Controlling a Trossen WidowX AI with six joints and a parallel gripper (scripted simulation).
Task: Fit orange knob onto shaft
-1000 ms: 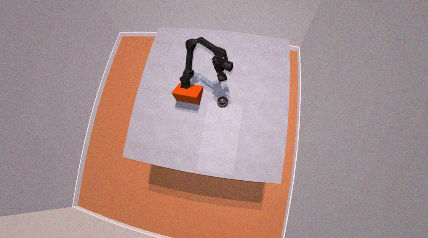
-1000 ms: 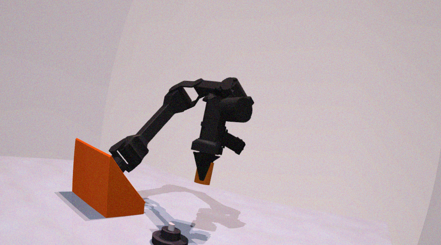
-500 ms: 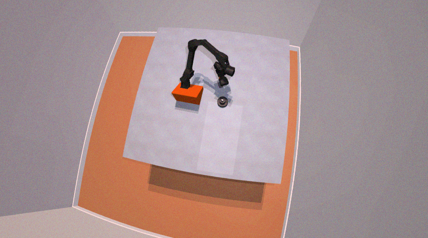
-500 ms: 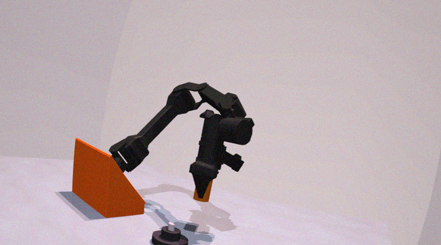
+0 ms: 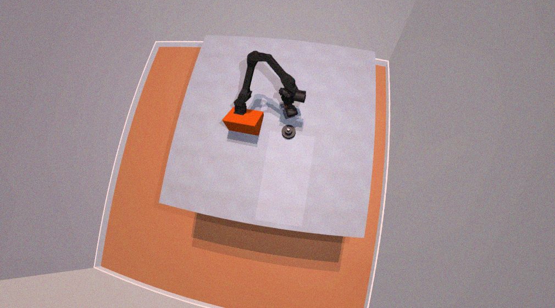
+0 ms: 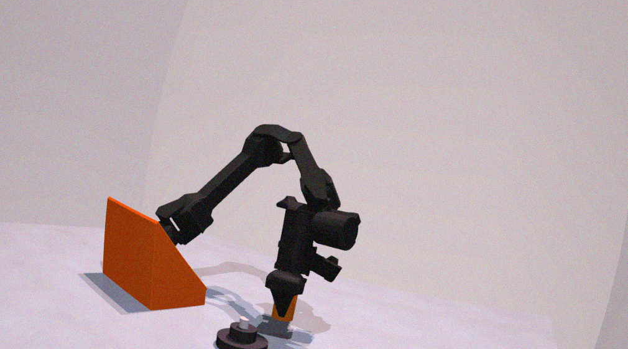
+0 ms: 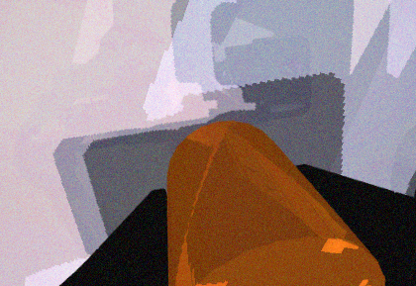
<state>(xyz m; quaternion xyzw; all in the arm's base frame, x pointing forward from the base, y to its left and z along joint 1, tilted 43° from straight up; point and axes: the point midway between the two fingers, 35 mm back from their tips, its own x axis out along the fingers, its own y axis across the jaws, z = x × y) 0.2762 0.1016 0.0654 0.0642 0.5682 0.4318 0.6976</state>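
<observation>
The orange knob [image 6: 291, 309] [image 7: 248, 196] is between the fingers of my gripper [image 5: 289, 111] [image 6: 283, 310] [image 7: 231, 190], which is shut on it. In the exterior view the knob leans slightly and is low, close to the table; a gap beneath it is hard to judge. Its hole is hidden. The silver shaft [image 5: 288, 129] [image 6: 244, 323] stands upright and bare on the dark round pedestal [image 5: 283, 134] [image 6: 226, 339]. The gripper is off to the side of the pedestal, above it in the top view and right of it in the exterior view. The shaft's flat side cannot be made out.
An orange wedge-shaped block [image 5: 244, 126] [image 6: 129, 257] stands at the arm's base, left of the pedestal in the top and exterior views. The pale table [image 5: 335, 173] [image 6: 439, 326] extends around them. Arm shadows fall beneath the gripper.
</observation>
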